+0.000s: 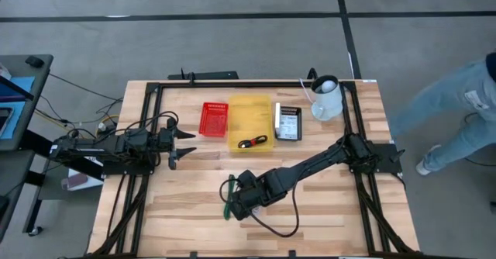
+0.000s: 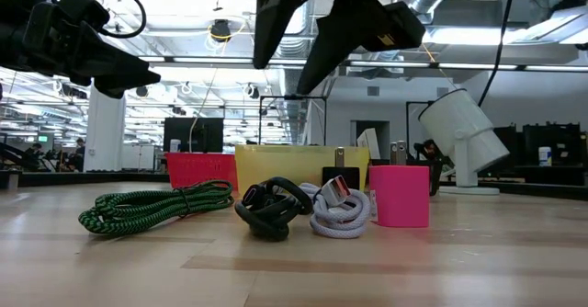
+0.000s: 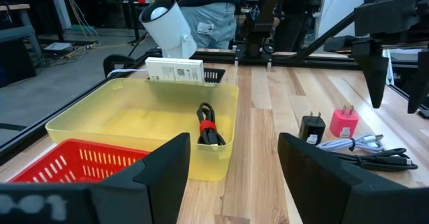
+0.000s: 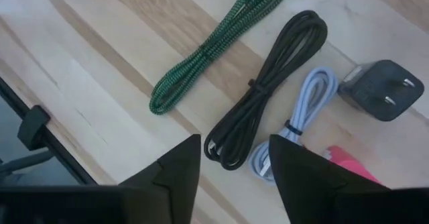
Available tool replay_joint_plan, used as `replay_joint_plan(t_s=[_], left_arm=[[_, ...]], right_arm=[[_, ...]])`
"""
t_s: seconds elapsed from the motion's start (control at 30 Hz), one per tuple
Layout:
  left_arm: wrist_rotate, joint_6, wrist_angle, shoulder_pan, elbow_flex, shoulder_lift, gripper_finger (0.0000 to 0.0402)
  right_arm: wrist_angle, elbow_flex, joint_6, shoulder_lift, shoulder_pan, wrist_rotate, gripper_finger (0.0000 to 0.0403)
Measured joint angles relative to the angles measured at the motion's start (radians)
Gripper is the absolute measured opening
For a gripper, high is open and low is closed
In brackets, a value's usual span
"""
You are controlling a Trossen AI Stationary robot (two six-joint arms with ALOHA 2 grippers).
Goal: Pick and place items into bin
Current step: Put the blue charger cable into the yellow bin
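one black-and-red cable [image 3: 209, 125] is seen already laid in the yellow bin [image 3: 100, 110] at mid-left of the left wrist view. left on the bench [image 4: 100, 43] at the centre of the right wrist view are a green cable [image 4: 214, 46], a black cable [image 4: 265, 90], a grey-white cable [image 4: 301, 120], a black plug [image 4: 383, 90] and a pink plug [image 3: 344, 122]. the right hand [image 4: 231, 160] is held open and empty above them. the left hand [image 3: 231, 163] is parked open and empty by the red basket [image 3: 74, 165]. no writing can be read.

The right gripper [image 4: 231, 158] is hanging above the table with fingers spread, its arm reaching in diagonally. The left gripper [image 3: 231, 167] is waiting open at the left side.
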Motion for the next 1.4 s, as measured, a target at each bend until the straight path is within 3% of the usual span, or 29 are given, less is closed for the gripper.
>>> replay_joint_plan(t_s=[0.2, 0.8, 1.4], left_arm=[[0.0, 0.0, 0.0, 0.0, 0.0, 0.0, 0.022], [0.0, 0.0, 0.0, 0.0, 0.0, 0.0, 0.022], [0.0, 0.0, 0.0, 0.0, 0.0, 0.0, 0.022]], right_arm=[[-0.005, 0.0, 0.003, 0.0, 0.009, 0.0, 0.0183], [-0.054, -0.002, 0.004, 0.0, 0.009, 0.021, 0.0163], [0.012, -0.103, 0.012, 0.0, 0.01, 0.012, 0.0166]])
